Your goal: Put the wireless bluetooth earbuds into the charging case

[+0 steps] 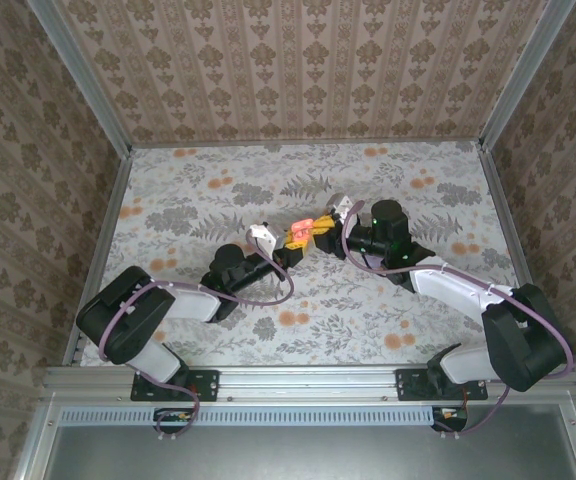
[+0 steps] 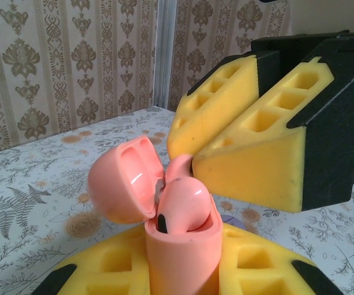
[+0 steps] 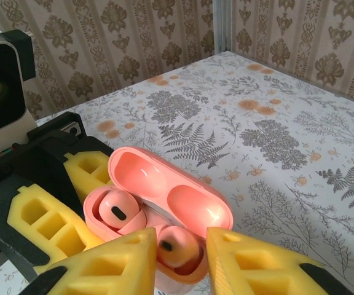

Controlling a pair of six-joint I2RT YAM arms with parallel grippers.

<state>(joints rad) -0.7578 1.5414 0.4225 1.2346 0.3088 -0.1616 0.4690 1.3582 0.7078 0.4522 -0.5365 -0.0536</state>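
While the left gripper (image 2: 180, 265) clamps the open charging case (image 3: 168, 187) holding both earbuds (image 3: 117, 212), the right gripper (image 3: 180, 244) straddles one, slightly parted.

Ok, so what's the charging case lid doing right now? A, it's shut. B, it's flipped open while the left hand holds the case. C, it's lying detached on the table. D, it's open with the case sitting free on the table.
B: the charging case has its lid hinged back and open, and its body sits clamped upright in the left hand, between the yellow pads.
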